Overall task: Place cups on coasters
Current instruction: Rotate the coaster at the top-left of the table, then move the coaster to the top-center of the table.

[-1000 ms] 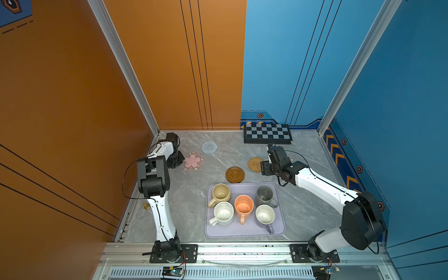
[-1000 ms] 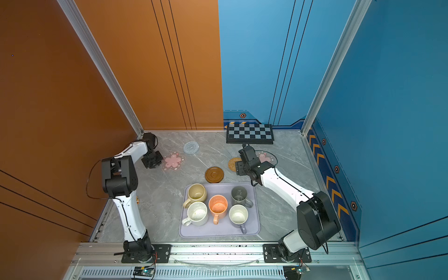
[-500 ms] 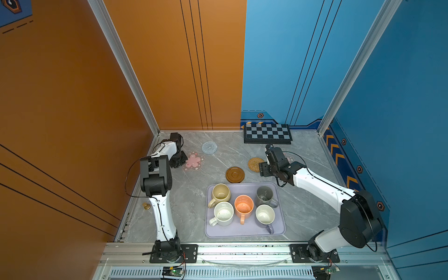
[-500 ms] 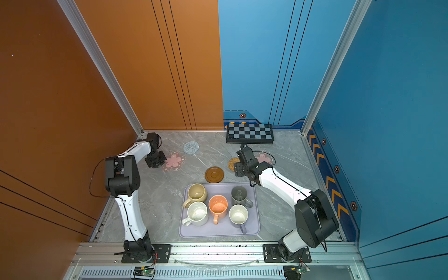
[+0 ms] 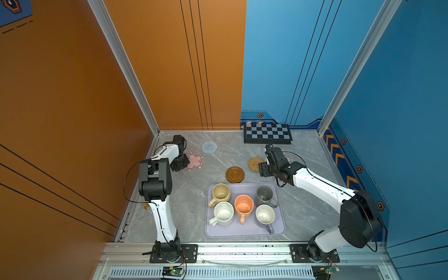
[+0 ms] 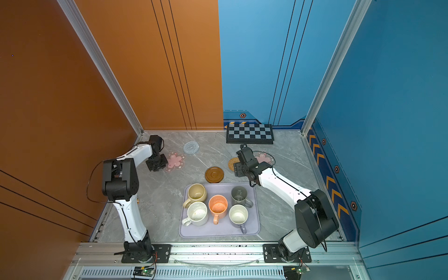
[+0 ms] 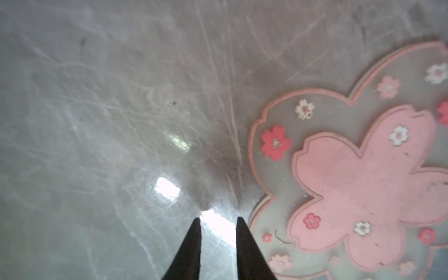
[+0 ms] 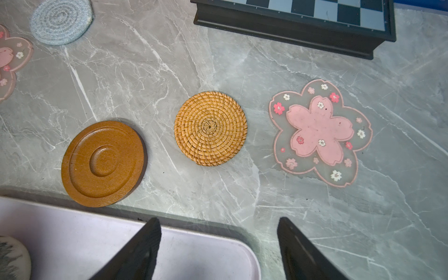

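While cups (image 5: pixel 243 206) fill the tray (image 5: pixel 244 231), left hand (image 7: pixel 218 219) barely parted, right hand (image 8: pixel 218 219) released, chessboard (image 5: pixel 267 132) behind.

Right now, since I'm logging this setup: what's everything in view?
table: one, grey marble
tray: one, lavender, table's near middle
mugs: five, on tray: beige mug, speckled white mug, orange mug, grey mug, lavender mug
coasters: five, on table: brown disc, tan rattan round, grey spiral round, pink flower coaster, second pink flower coaster
checkered board: one, black-grey, by back wall
left pincer: black, narrowly open, empty, beside pink flower coaster
right pincer: black, open, empty, over tray's far corner
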Tool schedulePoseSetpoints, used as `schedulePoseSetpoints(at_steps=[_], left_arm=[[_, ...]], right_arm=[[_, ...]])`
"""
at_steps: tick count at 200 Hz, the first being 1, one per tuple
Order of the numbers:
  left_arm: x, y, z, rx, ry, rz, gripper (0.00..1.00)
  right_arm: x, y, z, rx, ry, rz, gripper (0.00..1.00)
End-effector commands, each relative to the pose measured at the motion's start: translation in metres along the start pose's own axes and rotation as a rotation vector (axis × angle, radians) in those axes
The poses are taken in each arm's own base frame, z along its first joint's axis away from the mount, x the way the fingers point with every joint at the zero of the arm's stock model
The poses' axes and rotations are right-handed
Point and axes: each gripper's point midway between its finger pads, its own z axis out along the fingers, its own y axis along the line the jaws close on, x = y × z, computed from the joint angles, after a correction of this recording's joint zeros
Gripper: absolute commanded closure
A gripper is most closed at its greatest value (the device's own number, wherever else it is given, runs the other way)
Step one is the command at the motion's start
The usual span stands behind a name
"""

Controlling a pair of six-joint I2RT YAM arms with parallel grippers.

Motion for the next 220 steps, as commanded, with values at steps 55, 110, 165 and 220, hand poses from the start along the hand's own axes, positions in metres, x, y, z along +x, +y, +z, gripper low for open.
schedulePoseSetpoints(at_steps=[55,110,165,220], left_arm=[[-0.019,-0.019,-0.089,0.133,-0.143,0.040,0.72],[0.008,-0.064,-0.097,0.245,-0.095,0.170,0.72],[0.019,-0.080,-0.105,0.328,-0.053,0.155,0.72],[0.019,-0.080,-0.118,0.381,-0.051,0.159,0.72]], right_arm=[[0.003,0.023,0.000,-0.052,0.017,-0.035,0.31],[0.002,0.060,0.012,-0.117,0.060,-0.082,0.34],[0.011,0.107,0.044,-0.186,0.150,-0.149,0.63],[0.033,0.143,0.068,-0.257,0.248,-0.173,0.71]])
